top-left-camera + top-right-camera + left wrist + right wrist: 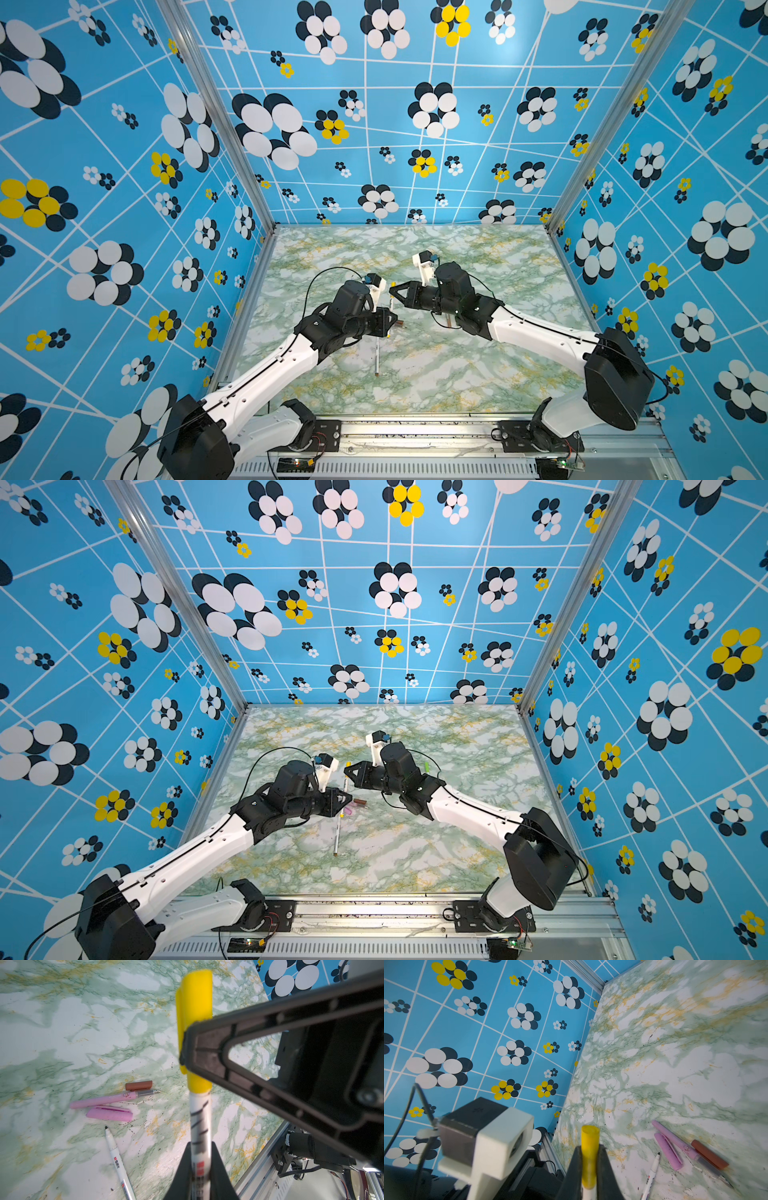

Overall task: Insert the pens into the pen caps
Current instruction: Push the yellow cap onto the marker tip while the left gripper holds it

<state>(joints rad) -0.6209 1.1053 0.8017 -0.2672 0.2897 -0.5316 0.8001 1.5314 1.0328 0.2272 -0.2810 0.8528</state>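
- In both top views the two arms meet over the middle of the surface (457, 374). The left gripper (390, 321) is closed on the barrel of a white pen (391, 305). The right gripper (393, 287), reaching in from the right, is pinched on the yellow cap (393, 284) at the pen's far end. Splitting the parts this way lets each arm steady one piece while they are pressed together along one line.
- In a top view a loose white pen (337, 833) lies on the surface just near of the grippers. A brown cap (360, 801) and something pink sit beside the left gripper (347, 800), out of the way.
- Left wrist view: the white pen (200, 1118) runs straight out from the left gripper (201, 1147), whose jaws are narrow around the barrel. The yellow cap (194, 1001) covers the pen's end, with the right gripper (187, 1047) clamped across it. The cap looks seated, though I cannot tell how fully. Below lie a pink pen (104, 1100), its pink cap (110, 1113), the brown cap (138, 1085) and the loose white pen (117, 1163), all uncapped.
- Right wrist view: the right gripper (589, 1151) is narrow around the yellow cap (589, 1136), gripping its sides so the open mouth faces the pen. The pink pen (675, 1138), pink cap (667, 1151) and brown cap (709, 1154) lie together on the surface.
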